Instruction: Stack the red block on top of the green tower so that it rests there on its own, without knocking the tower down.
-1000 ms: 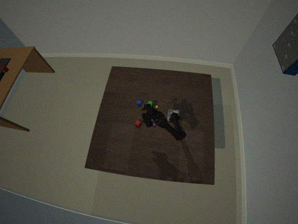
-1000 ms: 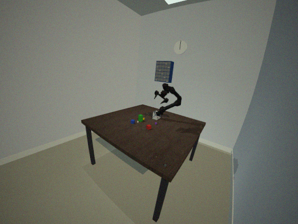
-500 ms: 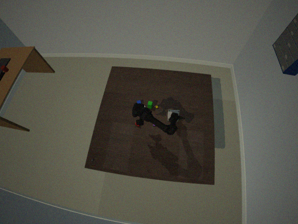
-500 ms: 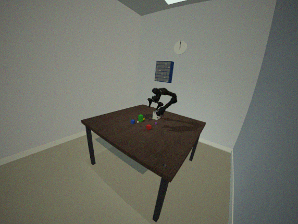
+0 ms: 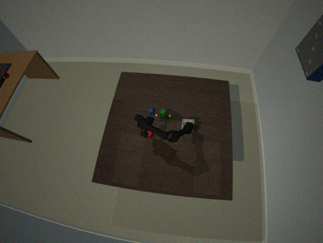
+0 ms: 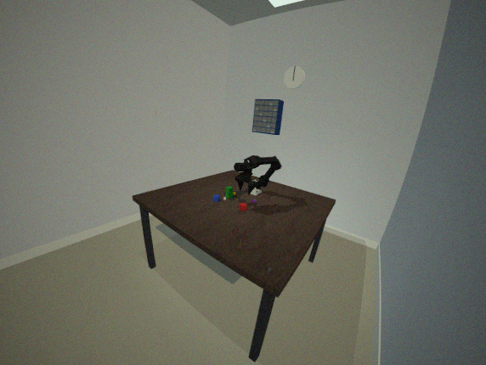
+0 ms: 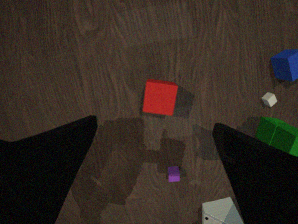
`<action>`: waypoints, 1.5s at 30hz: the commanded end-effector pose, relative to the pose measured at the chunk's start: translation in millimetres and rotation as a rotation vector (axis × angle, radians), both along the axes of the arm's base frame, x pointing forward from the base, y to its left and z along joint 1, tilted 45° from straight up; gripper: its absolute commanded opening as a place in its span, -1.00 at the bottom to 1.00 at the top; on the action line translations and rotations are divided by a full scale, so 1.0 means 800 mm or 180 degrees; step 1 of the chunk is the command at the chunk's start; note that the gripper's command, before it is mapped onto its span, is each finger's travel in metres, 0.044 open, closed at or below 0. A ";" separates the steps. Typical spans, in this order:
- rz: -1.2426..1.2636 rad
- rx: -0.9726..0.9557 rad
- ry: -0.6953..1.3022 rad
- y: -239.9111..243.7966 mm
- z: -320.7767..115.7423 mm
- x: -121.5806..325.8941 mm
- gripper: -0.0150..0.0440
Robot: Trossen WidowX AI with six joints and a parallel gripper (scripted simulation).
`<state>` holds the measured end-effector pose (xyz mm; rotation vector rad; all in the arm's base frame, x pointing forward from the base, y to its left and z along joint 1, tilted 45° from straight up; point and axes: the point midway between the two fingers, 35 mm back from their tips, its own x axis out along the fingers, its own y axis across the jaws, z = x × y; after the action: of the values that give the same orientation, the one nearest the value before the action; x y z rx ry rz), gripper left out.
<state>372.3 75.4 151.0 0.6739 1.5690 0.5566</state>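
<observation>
The red block (image 5: 149, 134) (image 6: 242, 207) (image 7: 160, 98) lies on the table, apart from the other blocks. The green tower (image 5: 162, 113) (image 6: 229, 192) (image 7: 277, 135) stands upright; in the wrist view it is at the right edge, partly behind a finger. My gripper (image 6: 245, 191) (image 7: 155, 125) is open and empty, pointing down above the table. In the wrist view the red block shows ahead of the fingertips, between the lines of the two fingers and below their height. Nothing lies on the tower's top.
A blue block (image 5: 151, 111) (image 6: 216, 198) (image 7: 285, 65) and a small white cube (image 5: 156, 115) (image 6: 224, 199) (image 7: 269, 99) lie beside the tower. A small yellow cube (image 5: 170, 116) (image 6: 234, 193) is on its other side. A small purple cube (image 6: 255, 201) (image 7: 173, 174) lies nearer the arm's base.
</observation>
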 end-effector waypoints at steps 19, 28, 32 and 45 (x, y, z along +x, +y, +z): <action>0.0032 -0.0033 0.0352 0.065 -0.072 -0.014 1.00; 0.0032 -0.0032 0.0352 0.070 -0.080 -0.017 1.00; 0.0032 -0.0033 0.0352 0.076 -0.086 -0.017 1.00; 0.0032 -0.0031 0.0351 0.094 -0.105 -0.021 1.00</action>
<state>357.4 146.1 71.4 0.6924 1.6730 0.5272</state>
